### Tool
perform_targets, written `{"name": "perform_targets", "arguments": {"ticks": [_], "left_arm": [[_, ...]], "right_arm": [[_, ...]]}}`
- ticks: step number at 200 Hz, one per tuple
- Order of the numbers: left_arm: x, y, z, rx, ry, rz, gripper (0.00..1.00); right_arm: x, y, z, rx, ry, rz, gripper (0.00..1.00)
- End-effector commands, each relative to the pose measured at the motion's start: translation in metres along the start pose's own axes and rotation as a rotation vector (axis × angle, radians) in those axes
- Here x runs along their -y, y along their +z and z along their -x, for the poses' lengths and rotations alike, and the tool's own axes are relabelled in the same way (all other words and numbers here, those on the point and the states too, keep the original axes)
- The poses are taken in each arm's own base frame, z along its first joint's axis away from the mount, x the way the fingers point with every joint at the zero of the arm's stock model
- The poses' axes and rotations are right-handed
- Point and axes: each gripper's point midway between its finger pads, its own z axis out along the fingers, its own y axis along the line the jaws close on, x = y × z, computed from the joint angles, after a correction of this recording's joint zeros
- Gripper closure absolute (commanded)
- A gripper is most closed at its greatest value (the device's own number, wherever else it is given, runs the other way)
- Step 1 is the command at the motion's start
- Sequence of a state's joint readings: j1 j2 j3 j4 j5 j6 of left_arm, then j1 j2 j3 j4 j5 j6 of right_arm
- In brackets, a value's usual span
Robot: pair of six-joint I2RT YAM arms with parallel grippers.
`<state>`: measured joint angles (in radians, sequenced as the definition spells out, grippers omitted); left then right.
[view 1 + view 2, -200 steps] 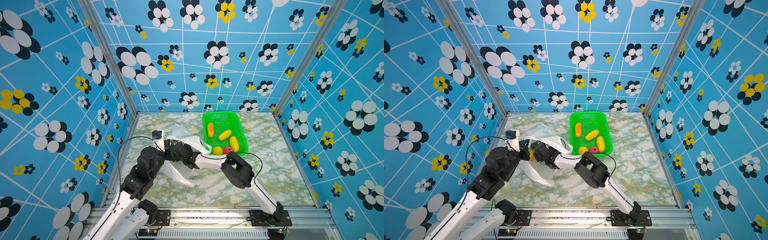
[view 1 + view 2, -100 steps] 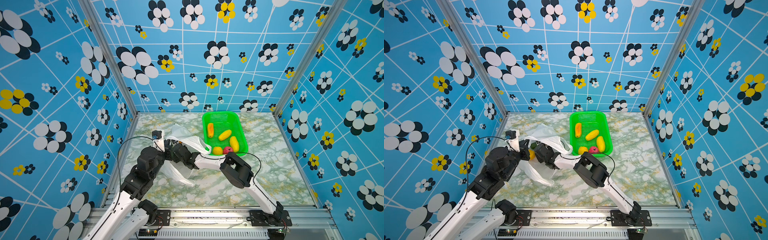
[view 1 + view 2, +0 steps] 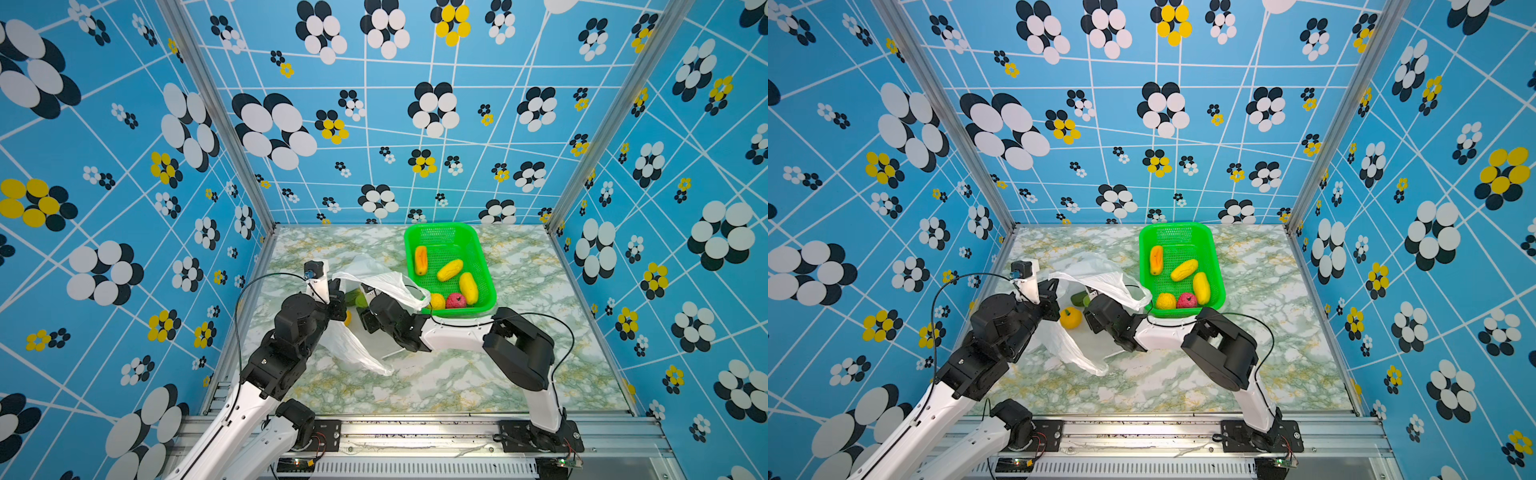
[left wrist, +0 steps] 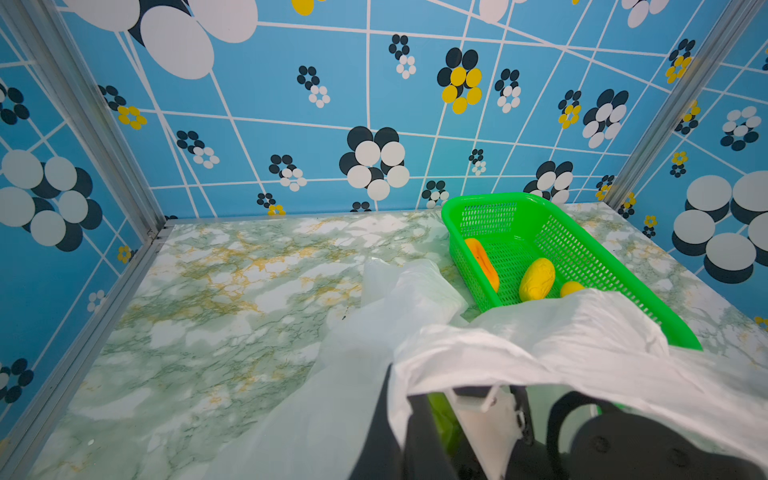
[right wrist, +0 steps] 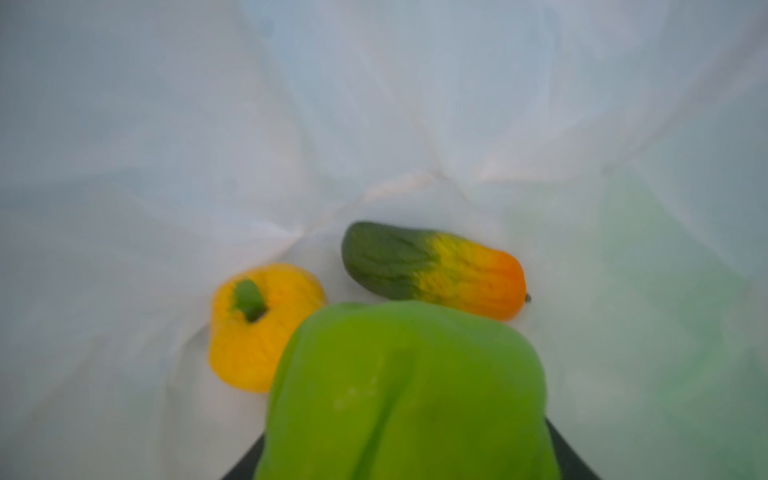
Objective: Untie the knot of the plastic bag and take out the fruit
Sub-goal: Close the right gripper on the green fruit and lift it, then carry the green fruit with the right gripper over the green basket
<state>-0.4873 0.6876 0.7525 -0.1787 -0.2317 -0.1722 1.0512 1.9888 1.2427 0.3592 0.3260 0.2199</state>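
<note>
The white plastic bag point(image 3: 376, 277) point(image 3: 1096, 272) lies open on the table, left of the basket. My left gripper point(image 3: 337, 296) point(image 4: 401, 399) is shut on the film of its mouth point(image 4: 519, 345) and holds it up. My right gripper point(image 3: 1091, 302) point(image 5: 401, 453) reaches inside the bag and is shut on a green fruit point(image 5: 407, 386). Behind it in the bag point(image 5: 291, 124) lie a yellow fruit point(image 5: 249, 332) point(image 3: 1070, 318) and a green-to-orange oblong one point(image 5: 432, 270). The knot does not show in any view.
The green basket point(image 3: 440, 225) point(image 3: 1175, 225) point(image 4: 490, 200) stands at the back right of the bag and holds several fruits: yellow, orange and one red point(image 3: 456, 300). One bag handle lies over its near corner. Blue patterned walls close in three sides.
My right gripper has closed on the green fruit inside the bag. The right arm has risen a little, and the left still holds the bag's mouth.
</note>
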Motion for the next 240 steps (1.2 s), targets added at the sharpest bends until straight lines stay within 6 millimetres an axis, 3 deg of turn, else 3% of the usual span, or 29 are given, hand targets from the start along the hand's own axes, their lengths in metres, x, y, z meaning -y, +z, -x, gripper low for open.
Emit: {"name": "perform_targets", "arguments": {"ticks": [1, 82, 125, 162, 207, 240], "left_arm": [[0.0, 0.0, -0.002, 0.001, -0.01, -0.001, 1.0], [0.001, 0.001, -0.002, -0.002, -0.009, -0.005, 1.0], [0.002, 0.001, -0.002, -0.003, -0.011, -0.009, 1.0], [0.002, 0.0, -0.003, -0.004, -0.01, -0.008, 1.0], [0.001, 0.0, -0.004, -0.005, -0.012, -0.008, 1.0], [0.002, 0.001, -0.004, -0.006, -0.012, -0.01, 1.0]], "right_arm": [[-0.008, -0.026, 0.034, 0.12, 0.024, 0.054, 0.57], [-0.013, -0.085, 0.059, 0.275, 0.078, 0.205, 0.61], [-0.037, -0.113, 0.064, 0.358, 0.036, 0.361, 0.61], [-0.065, -0.131, 0.066, 0.371, -0.121, 0.321, 0.64], [-0.037, -0.159, 0.086, 0.422, -0.124, 0.201, 0.65], [0.005, -0.187, 0.097, 0.47, -0.114, 0.033, 0.65]]}}
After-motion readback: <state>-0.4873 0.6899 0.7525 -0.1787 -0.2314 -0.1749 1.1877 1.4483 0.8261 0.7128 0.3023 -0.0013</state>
